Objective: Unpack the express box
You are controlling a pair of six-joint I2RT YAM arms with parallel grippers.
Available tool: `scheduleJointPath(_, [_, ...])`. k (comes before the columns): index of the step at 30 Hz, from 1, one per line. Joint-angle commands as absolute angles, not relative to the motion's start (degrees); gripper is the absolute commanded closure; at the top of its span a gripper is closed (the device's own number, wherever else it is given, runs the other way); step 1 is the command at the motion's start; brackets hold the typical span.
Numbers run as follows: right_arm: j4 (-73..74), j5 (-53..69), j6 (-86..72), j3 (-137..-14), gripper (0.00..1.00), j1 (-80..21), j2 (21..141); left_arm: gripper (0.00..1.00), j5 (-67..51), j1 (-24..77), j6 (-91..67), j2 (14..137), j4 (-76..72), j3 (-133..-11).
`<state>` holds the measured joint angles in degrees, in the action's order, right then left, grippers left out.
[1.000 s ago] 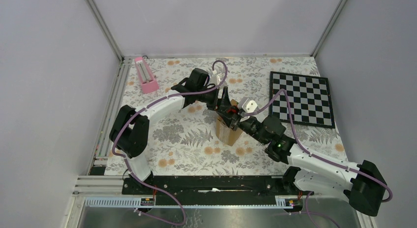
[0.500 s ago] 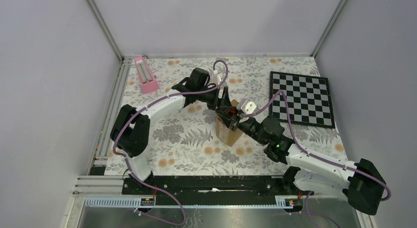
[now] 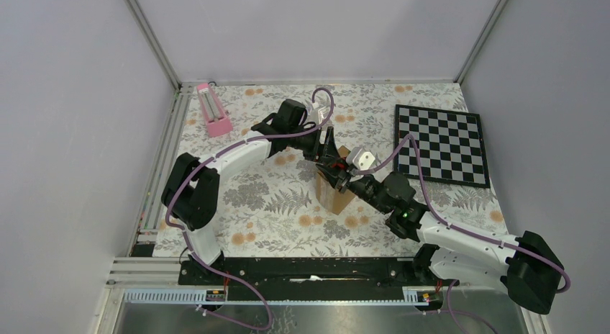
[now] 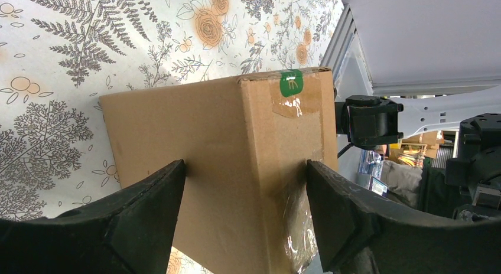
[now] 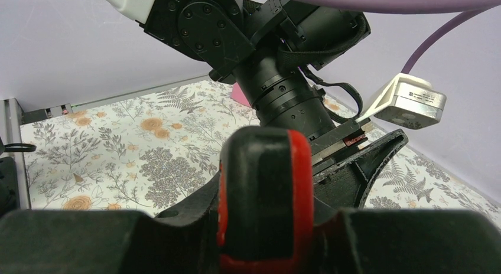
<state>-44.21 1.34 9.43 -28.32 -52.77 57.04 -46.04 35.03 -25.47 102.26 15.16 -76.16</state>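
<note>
Two small shifts since a second back: slight leftward swing of right arm (image 3: 460,237), and its white wrist camera (image 3: 364,160) now a touch closer over the express box (image 3: 332,193). No visible shift of left arm (image 3: 237,152) or box.

Left to right, top view:
- Far left, back corner: pink metronome-like object (image 3: 214,109), well apart from everything else.
- Next, left gripper (image 4: 245,168) reaching in from the left and grasping the box. One black finger (image 4: 147,203) against the plain face, the other against the taped face.
- Mid-table: box standing on end on the floral cloth (image 3: 273,204), between the two wrists.
- Just right of the box top: right gripper (image 3: 342,174), clenched on a black-and-red tool (image 5: 266,191) per its wrist view. Cannot tell whether the tool touches the cardboard.
- Right, toward the back: chessboard (image 3: 440,145) lying flat, apart from the box.

Container check: only one, the box. Flaps shut, clear tape (image 4: 295,105) across the seam, green sticker (image 4: 290,83) on the tape. Contents not visible.
</note>
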Motion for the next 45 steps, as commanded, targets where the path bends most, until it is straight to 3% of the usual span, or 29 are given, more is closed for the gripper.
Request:
scheduleJointPath(1, [-48.43,0.62,11.25,-27.64,1.0,-53.17,56.4,0.27,-43.07,35.42,-21.88,105.2,20.26,-75.74])
scheduleJointPath(45, [-45.05,-4.39,11.61,-22.41,1.0,-55.94,51.88,0.35,-43.0,33.66,-18.83,108.88,25.26,-78.93])
